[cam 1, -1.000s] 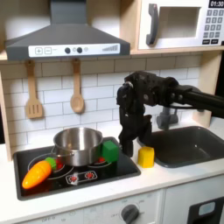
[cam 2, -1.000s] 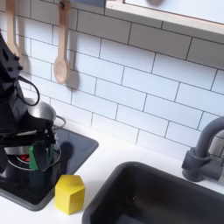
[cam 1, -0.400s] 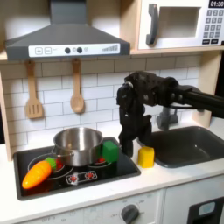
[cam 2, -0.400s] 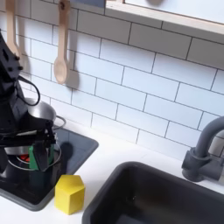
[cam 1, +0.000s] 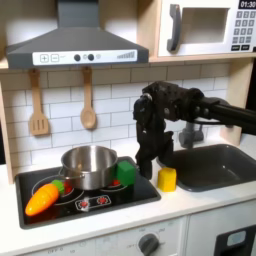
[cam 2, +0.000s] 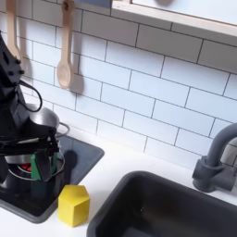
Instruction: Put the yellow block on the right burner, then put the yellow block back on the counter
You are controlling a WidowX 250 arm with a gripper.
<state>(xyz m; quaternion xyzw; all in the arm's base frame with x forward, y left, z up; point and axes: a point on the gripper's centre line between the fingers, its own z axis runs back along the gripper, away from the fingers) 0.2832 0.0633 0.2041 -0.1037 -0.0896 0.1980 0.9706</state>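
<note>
On the counter [cam 1: 205, 205], yellow block [cam 1: 167, 179] unchanged from a second ago — gripper [cam 1: 147, 168] parked at its 9 o'clock, nothing held, jaw width unclear; placement apparently done.

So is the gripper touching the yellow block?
Apart. In the second exterior view, the gripper sits over the hob, with bare counter before the yellow block.

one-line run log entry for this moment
small bright-yellow plastic block: on off-white counter, between black hob and sink | claw: low beside block, state unclear
</note>
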